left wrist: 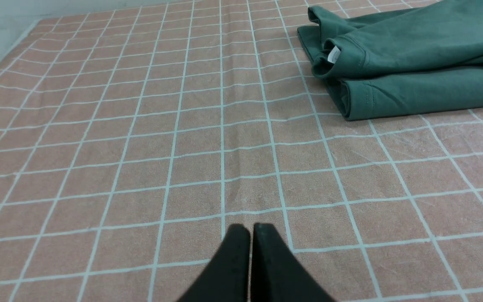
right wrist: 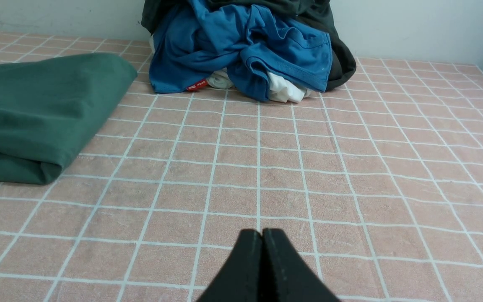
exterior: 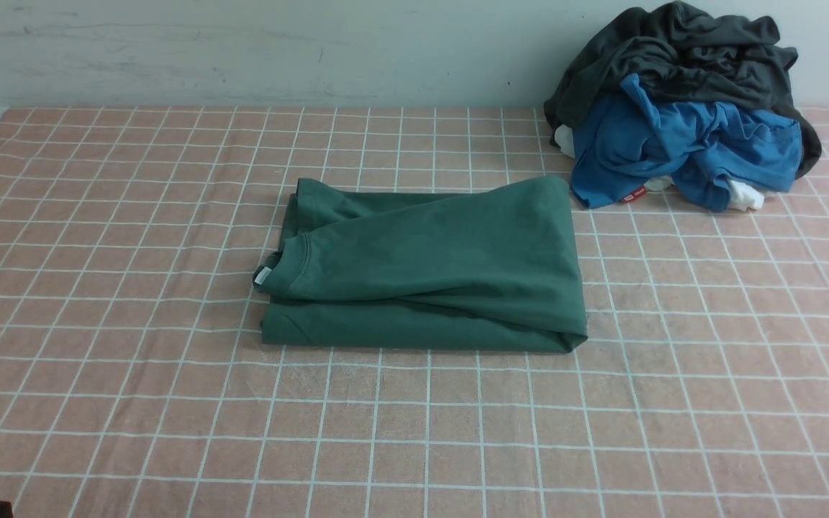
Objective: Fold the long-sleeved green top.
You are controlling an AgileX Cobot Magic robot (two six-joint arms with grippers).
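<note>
Surface: counter covered edge to edge with a pink terry-like cloth printed in a thin white grid; the weave looks slightly napped, with a few shallow wrinkles. Behind it stands a plain pale wall, scuffed in places.

Task item: one dark green long-sleeved knit top, lying near the middle of the counter, folded into a thick, roughly rectangular bundle of several layers. Ribbed crew neck and small white neck label face the robot's left; the right end is a smooth rounded fold. Fabric is matte and soft, with stitched hems visible in the left wrist view.

Other items: one heap at the far right by the wall, close to the green top's back right corner. It holds one crumpled dark charcoal-grey garment on top, one bright blue garment with a small red tag below it, and some white fabric peeking out at the base.

Tools: two, both black and tapered. Left tool has its fingers pressed together, empty, above bare cloth near the green top's neck end. Right tool is likewise pressed together, empty, above bare cloth beside the rounded fold
</note>
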